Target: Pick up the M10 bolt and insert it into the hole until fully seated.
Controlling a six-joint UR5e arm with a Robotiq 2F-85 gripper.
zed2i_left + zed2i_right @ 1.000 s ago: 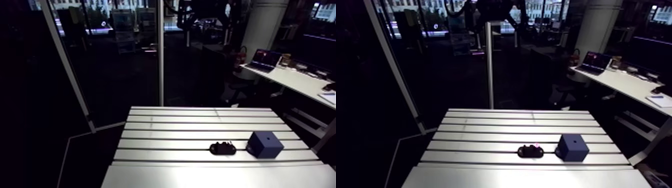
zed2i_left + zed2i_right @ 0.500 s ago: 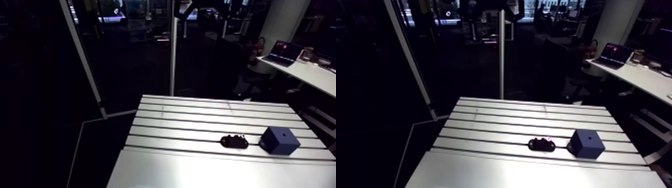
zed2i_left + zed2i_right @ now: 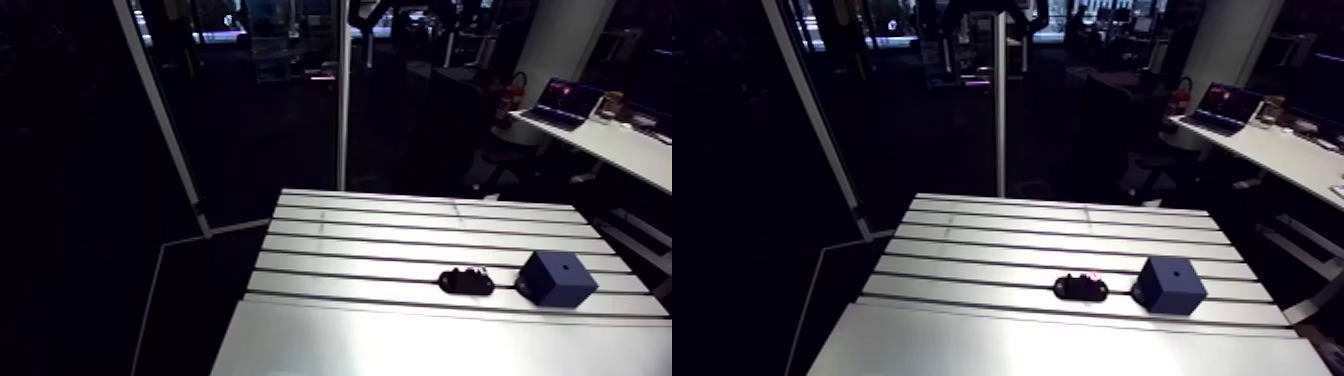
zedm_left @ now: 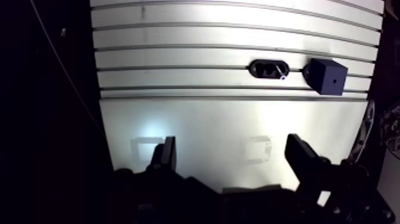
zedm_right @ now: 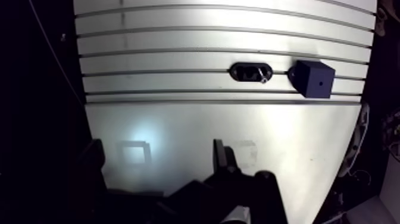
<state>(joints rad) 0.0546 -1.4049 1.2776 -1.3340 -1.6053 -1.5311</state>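
- The end effector (image 4: 230,150) hangs over the bare table (image 4: 202,122), fingers spread wide and gripping nothing.
- The M10 bolt (image 4: 280,74) rests in a black oval holder (image 4: 262,68), well ahead of it.
- A blue cube (image 4: 324,75) with a hole (image 4: 335,77) sits just beside the holder.

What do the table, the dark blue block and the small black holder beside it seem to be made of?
The table looks like bare aluminium with a matte finish: pale grey, straight slots, soft glare. The dark blue block is probably matte plastic: even colour, crisp edges, no shine. The black holder may be plastic or rubber; it is too small to tell.
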